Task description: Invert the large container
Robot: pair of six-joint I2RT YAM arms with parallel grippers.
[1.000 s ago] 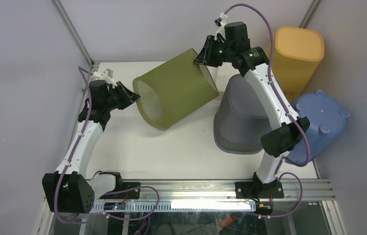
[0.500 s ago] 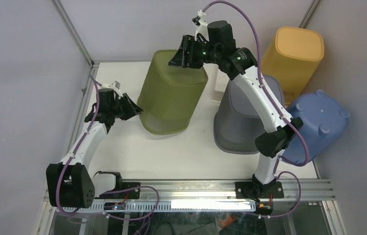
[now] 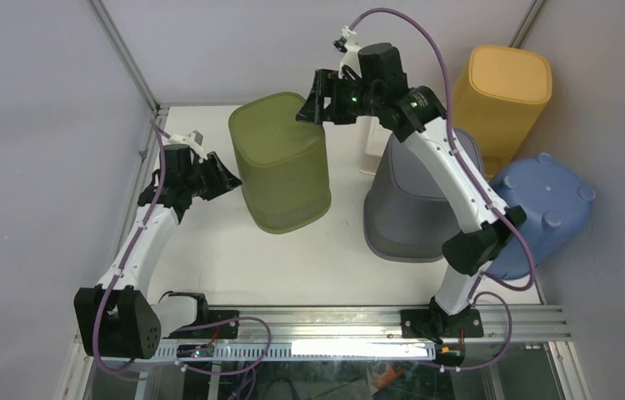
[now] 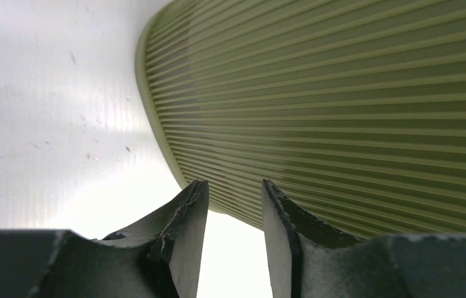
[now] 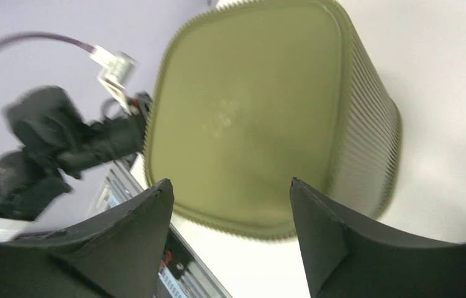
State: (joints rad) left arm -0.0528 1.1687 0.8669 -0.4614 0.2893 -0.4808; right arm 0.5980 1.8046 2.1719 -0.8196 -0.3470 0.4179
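The large olive-green ribbed container stands upside down on the white table, flat base up and rim on the table. My left gripper is open and empty just left of its lower wall. In the left wrist view the ribbed wall fills the upper right beyond the gripper. My right gripper is open and empty above the container's far right top edge. In the right wrist view the base shows beyond the gripper.
A grey ribbed basket lies upside down right of the green one, under my right arm. A yellow bin stands at the back right and a blue tub at the right edge. A white object stands behind the grey basket.
The green container went from lying tilted on its side to standing base up. My right gripper came off its base. My left gripper dropped from the rim to beside the wall.
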